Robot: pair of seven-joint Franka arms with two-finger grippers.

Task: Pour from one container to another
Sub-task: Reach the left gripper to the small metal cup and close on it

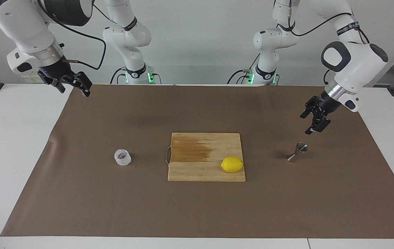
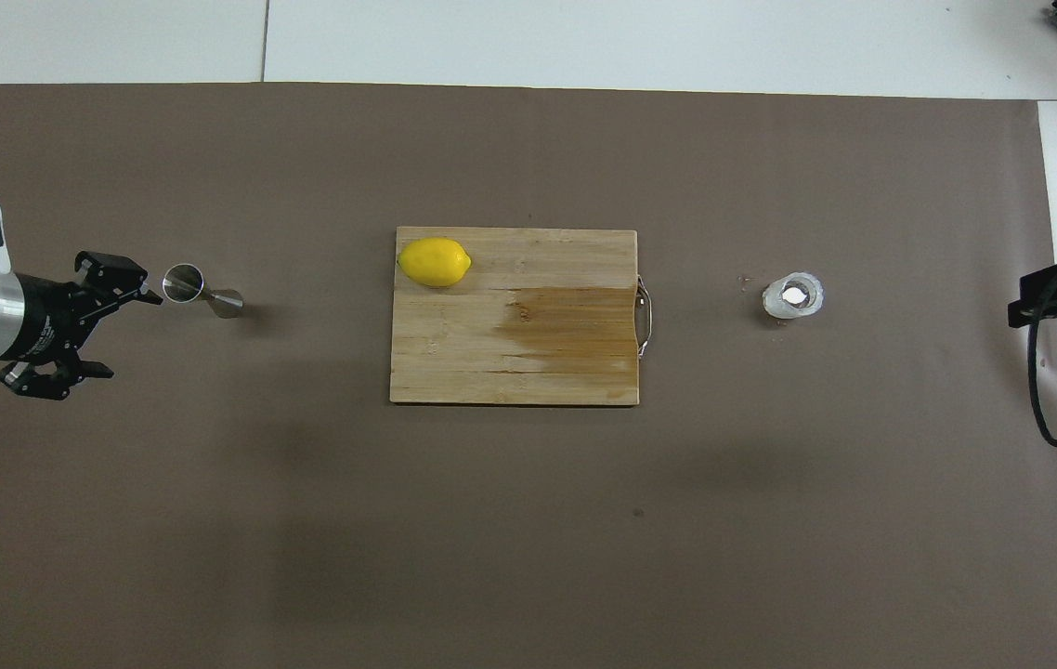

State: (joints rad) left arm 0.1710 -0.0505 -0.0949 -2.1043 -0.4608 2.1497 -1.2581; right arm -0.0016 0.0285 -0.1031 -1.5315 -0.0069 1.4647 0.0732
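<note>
Right now the left gripper (image 1: pixel 308 124) hangs in the air above the brown mat (image 1: pixel 197 207), just beside the steel jigger (image 1: pixel 297 152) and on the robots' side of it, toward the left arm's end of the table. Its jaws are spread and point down at a slant toward the jigger's upper cone. Seen from the facing camera there is a clear gap between the fingertips (image 1: pixel 310 130) and the jigger, so nothing is touched or gripped. From overhead the left gripper (image 2: pixel 124 325) has one finger (image 2: pixel 140 295) reaching right up to the jigger's (image 2: pixel 199 290) round mouth.

The jigger stands on the mat, well apart from the cutting board (image 1: pixel 206 157) in the middle of the table. A lemon (image 1: pixel 232 164) lies on the board, at the corner nearest the jigger and farthest from the robots.

The clear cup (image 1: pixel 122 157) sits upright on the mat toward the right arm's end, near the board's metal handle (image 1: pixel 168 156). Something white shows inside the cup (image 2: pixel 793 295).

The right gripper (image 1: pixel 73 85) waits with its jaws spread, raised over the mat's edge at its own end, well apart from the cup.
</note>
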